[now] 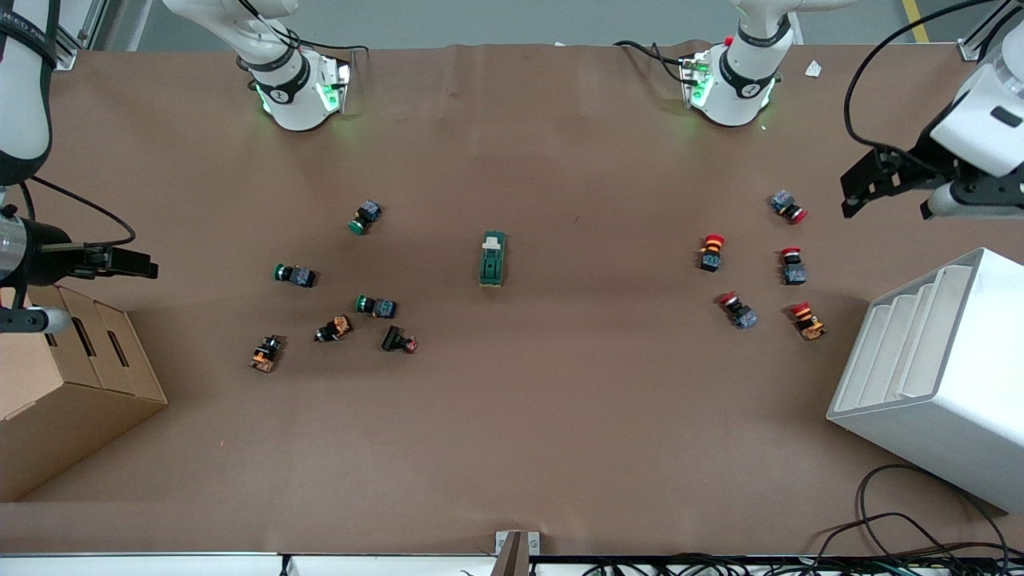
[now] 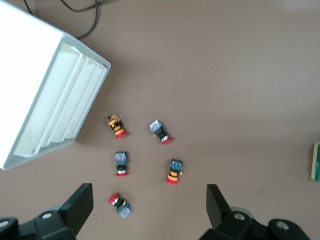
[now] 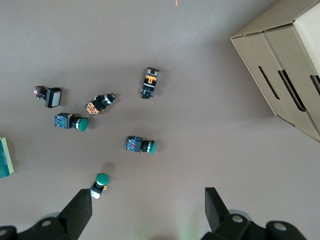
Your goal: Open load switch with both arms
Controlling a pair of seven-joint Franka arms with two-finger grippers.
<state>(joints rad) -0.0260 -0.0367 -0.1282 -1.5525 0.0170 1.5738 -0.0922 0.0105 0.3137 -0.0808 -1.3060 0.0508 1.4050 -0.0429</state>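
Observation:
The load switch (image 1: 492, 259), a dark green block with a white toggle piece, lies alone in the middle of the table. Only its edge shows in the left wrist view (image 2: 316, 161) and in the right wrist view (image 3: 4, 157). My left gripper (image 1: 858, 190) hangs open and empty in the air over the left arm's end of the table, with red push-buttons below its wide-apart fingers (image 2: 80, 205). Over the right arm's end, my right gripper (image 1: 134, 262) is also open and empty (image 3: 148, 210), above the green push-buttons. Both grippers are well away from the switch.
Several green and black push-buttons (image 1: 376, 306) lie scattered toward the right arm's end. Several red-capped ones (image 1: 711, 253) lie toward the left arm's end. A cardboard box (image 1: 72, 376) and a white ribbed bin (image 1: 936, 360) stand at the table's two ends.

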